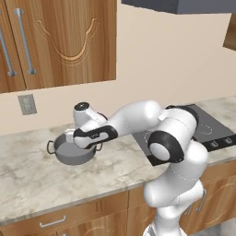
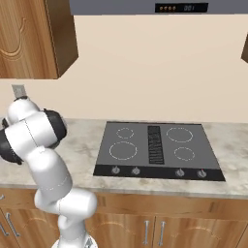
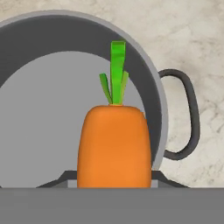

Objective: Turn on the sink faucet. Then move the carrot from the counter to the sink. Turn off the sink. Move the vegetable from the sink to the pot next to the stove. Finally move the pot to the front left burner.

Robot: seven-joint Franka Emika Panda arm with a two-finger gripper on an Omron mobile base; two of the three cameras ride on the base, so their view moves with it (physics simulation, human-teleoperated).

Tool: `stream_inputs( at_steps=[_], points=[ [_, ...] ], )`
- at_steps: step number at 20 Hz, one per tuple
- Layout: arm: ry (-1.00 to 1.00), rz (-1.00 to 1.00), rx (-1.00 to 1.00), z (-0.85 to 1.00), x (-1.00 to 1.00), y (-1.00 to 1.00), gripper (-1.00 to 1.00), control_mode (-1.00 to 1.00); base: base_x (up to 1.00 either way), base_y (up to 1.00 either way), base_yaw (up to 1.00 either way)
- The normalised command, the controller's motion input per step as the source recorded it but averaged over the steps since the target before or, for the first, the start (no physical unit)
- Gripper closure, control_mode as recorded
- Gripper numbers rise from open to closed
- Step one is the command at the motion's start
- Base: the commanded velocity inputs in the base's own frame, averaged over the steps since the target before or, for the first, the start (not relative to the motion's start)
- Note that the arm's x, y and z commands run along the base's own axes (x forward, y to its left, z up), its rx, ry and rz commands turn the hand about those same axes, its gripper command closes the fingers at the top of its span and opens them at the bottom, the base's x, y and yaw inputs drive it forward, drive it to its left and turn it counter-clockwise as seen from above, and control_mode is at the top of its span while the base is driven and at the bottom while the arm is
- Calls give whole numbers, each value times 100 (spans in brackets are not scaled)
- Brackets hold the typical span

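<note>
My gripper (image 3: 114, 180) is shut on the carrot (image 3: 114, 144), an orange root whose green top points away from the hand. It hangs over the open grey pot (image 3: 158, 94), inside the rim, near the side with the dark loop handle (image 3: 189, 113). From the left base view the gripper (image 1: 70, 137) hovers just above the pot (image 1: 73, 154), which stands on the counter (image 1: 37, 179) left of the stove (image 1: 209, 129). The front left burner (image 2: 123, 150) is bare. The sink and the sink faucet are out of view.
Wooden wall cabinets (image 1: 60, 41) hang above the counter, and a wall socket (image 1: 27, 104) sits behind the pot. The stove's knobs (image 2: 157, 171) run along its front edge. A range hood (image 2: 160, 7) is overhead. Marbled counter lies between pot and stove.
</note>
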Motion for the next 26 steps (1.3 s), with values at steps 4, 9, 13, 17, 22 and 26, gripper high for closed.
stream_inputs(
  at_steps=[4,9,13,17,22,26],
  points=[
    [1,0,0,-17,12,10,100,-100,0,0,0],
    [2,0,0,-20,11,5,100,-100,0,0,0],
    [3,0,0,-15,14,7,100,-100,0,0,0],
    [4,0,0,-16,14,10,100,-100,0,0,0],
    [3,0,0,-18,10,11,-100,-100,0,0,0],
    [2,0,0,5,0,2,-100,-100,0,0,0]
  ],
)
